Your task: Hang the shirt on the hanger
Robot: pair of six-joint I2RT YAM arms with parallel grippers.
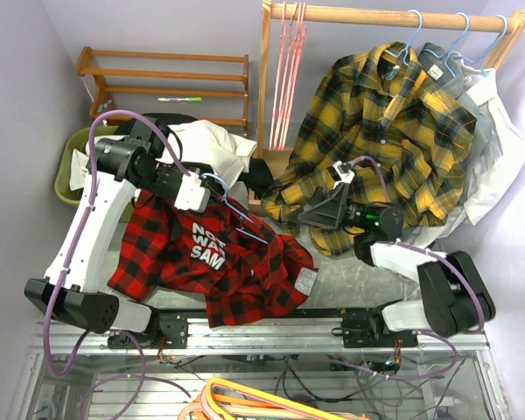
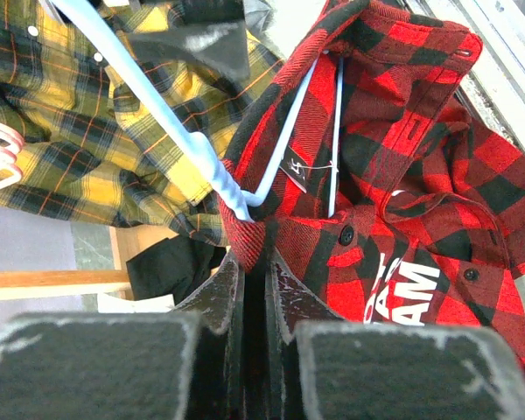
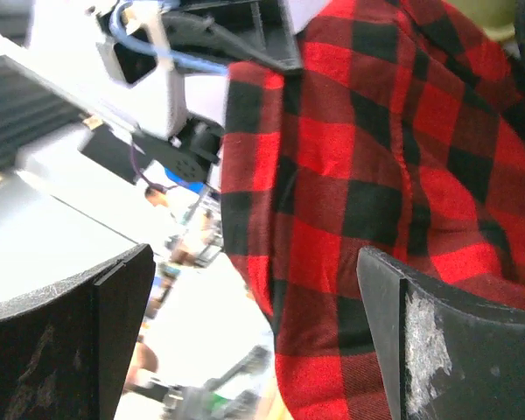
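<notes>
Shirt is heaped at the near table edge, white letters up, collar end hanging from the left gripper — jaws pressed together on a fold of red collar cloth. Hanger neck ends right at that pinch and its wires run inside the collar; can't tell if the wire is pinched too. Right gripper is spread wide and holds nothing — shirt cloth just beyond it. Further back: yellow plaid shirt and white shirt on the wooden rail.
</notes>
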